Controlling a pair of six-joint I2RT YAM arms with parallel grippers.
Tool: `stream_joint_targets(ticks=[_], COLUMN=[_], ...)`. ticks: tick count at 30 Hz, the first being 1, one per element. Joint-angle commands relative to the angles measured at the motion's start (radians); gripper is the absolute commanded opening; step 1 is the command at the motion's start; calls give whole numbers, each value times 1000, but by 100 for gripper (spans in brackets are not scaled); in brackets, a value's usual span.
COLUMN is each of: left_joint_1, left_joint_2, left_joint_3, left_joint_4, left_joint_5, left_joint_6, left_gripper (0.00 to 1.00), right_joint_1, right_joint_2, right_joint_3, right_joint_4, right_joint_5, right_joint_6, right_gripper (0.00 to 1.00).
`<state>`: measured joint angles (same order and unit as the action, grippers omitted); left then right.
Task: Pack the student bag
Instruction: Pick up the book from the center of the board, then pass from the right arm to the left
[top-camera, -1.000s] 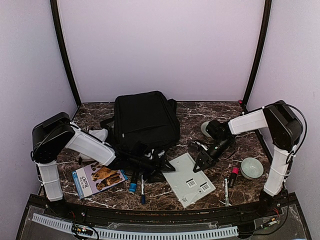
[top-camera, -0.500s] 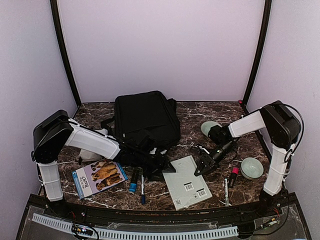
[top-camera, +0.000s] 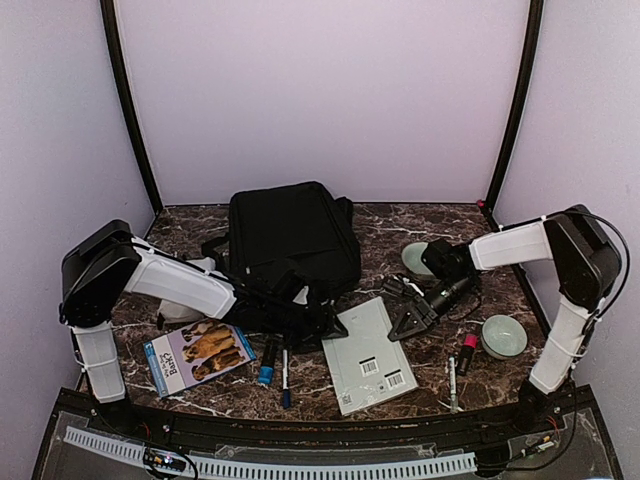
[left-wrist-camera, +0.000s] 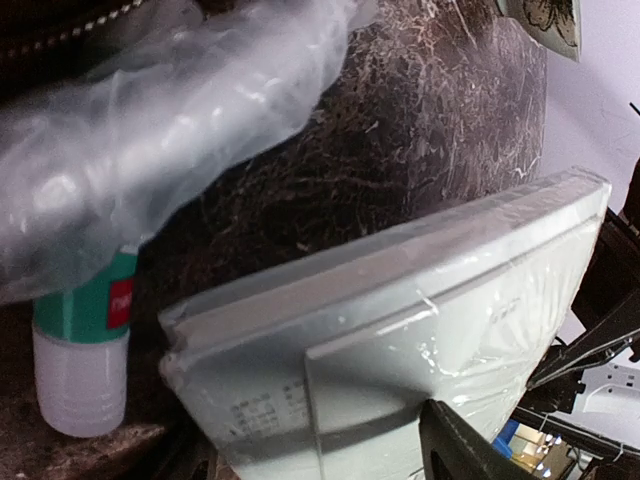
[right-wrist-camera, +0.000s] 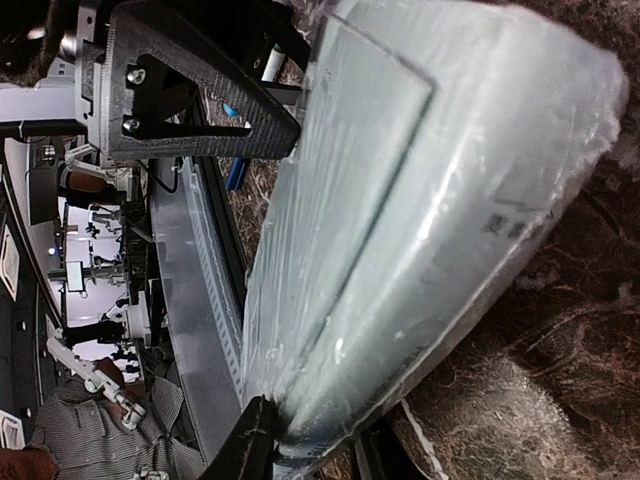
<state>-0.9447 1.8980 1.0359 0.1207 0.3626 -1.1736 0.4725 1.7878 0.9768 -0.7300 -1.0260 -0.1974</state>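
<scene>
Lilac walls are closing in a dark marbled desk (top-camera: 400, 225), and the student bag (top-camera: 290, 240) is lying flat at its back centre, well clear of either bowl. In front of it, a wrapped grey package (top-camera: 368, 355) is sitting askew, with both arms meeting over its far end. The left pincer (top-camera: 325, 322) is standing wide at the package's far left corner, and no clamp on it is showing. The left arm is stretching across the bag's near edge and hiding whatever opening lies there. The right pincer (top-camera: 408, 322) is sitting fairly narrow, one finger on each side of the package's right edge (whether it is truly gripping, I cannot tell). Left of the package, a blue marker (top-camera: 266, 362) and a dark pen (top-camera: 285, 375) are lying side by side, and beyond them a dog book (top-camera: 197, 352) is resting face up. To the right, a pink tube (top-camera: 466, 352) and a white pen (top-camera: 452, 378) are lying near a pale bowl (top-camera: 503, 335); a second bowl (top-camera: 415, 256) is peeking out behind the right wrist. In the left wrist view, a crumpled plastic bag (left-wrist-camera: 170, 130) is draping over a green-labelled bottle (left-wrist-camera: 78, 350).
</scene>
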Motion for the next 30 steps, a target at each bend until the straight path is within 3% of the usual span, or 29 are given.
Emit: stream_joint_targets(ticks=[1, 9, 15, 25, 30], left_joint_1=[11, 15, 17, 32, 37], left_joint_2=[-82, -142, -158, -83, -15], left_joint_3=[-46, -137, -203, -297, -359], left_joint_4=[26, 86, 247, 633, 906], left_joint_5=[-92, -83, -51, 46, 117], left_joint_6=[92, 161, 214, 311, 320], left_gripper=[72, 72, 75, 76, 75], right_joint_1=[-33, -54, -65, -67, -67], right_joint_2=[-40, -45, -80, -113, -91], right_joint_3=[-18, -12, -14, -71, -83], right_joint_4=[28, 67, 90, 149, 169], right_joint_5=[-45, -38, -8, -16, -21], right_joint_6=[-60, -61, -71, -162, -167], right_gripper=[0, 0, 0, 0, 0])
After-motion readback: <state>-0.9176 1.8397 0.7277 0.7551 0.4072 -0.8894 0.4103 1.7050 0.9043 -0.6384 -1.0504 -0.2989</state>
